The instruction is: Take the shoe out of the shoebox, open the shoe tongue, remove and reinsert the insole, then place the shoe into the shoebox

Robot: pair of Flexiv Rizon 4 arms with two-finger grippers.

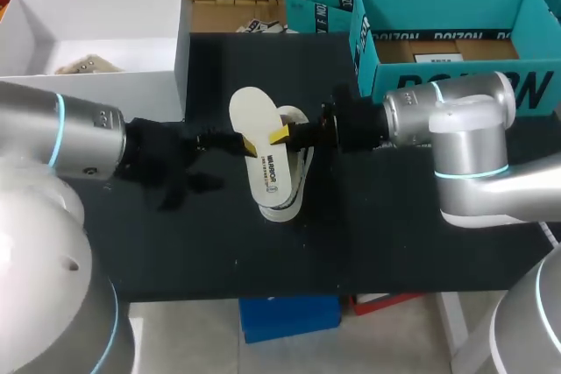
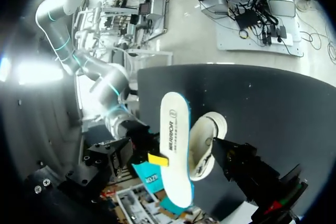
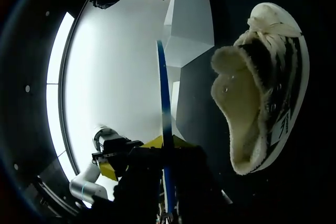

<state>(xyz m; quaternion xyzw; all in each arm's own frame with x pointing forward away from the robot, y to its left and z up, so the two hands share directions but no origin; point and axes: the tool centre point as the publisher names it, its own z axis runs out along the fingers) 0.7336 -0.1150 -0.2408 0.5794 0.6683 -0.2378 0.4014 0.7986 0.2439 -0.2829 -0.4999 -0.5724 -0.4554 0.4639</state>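
A white insole [image 1: 259, 129] is held roughly flat over the middle of the black table. My right gripper [image 1: 282, 135] comes in from the right and is shut on the insole's edge. From the right wrist the insole [image 3: 164, 87] shows edge-on between the yellow tips of the right gripper [image 3: 165, 145]. The white shoe [image 1: 298, 177] stands on its sole beneath the insole, apart from both grippers. My left gripper [image 1: 226, 142] is at the insole's other side with fingers spread wide. From the left wrist, the insole [image 2: 174, 129] and shoe [image 2: 202, 145] lie ahead of the left gripper [image 2: 176, 163].
An open white box [image 1: 180, 41] with paper inside stands at the table's back left. Open teal boxes [image 1: 456, 6] stand at the back right, close behind my right arm. The front part of the black tabletop [image 1: 263, 251] is bare.
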